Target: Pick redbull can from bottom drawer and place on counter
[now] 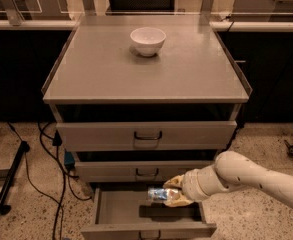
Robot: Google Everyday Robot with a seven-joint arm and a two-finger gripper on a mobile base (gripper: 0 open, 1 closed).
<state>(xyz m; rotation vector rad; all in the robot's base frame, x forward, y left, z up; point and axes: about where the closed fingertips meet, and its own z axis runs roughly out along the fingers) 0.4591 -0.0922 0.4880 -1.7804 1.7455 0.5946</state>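
Note:
The bottom drawer (121, 209) is pulled open at the foot of the grey cabinet. My gripper (167, 193) reaches in from the right on a white arm and hovers over the drawer. It is shut on the redbull can (157, 194), a small blue and silver can that lies sideways between the yellowish fingers, a little above the drawer floor. The counter (146, 66) is the broad grey top of the cabinet, higher in the view.
A white bowl (148, 40) stands near the back of the counter. Two wider grey drawers (146, 134) sit above the open one. Black cables (56, 169) and a dark bar (11, 176) lie on the speckled floor at left.

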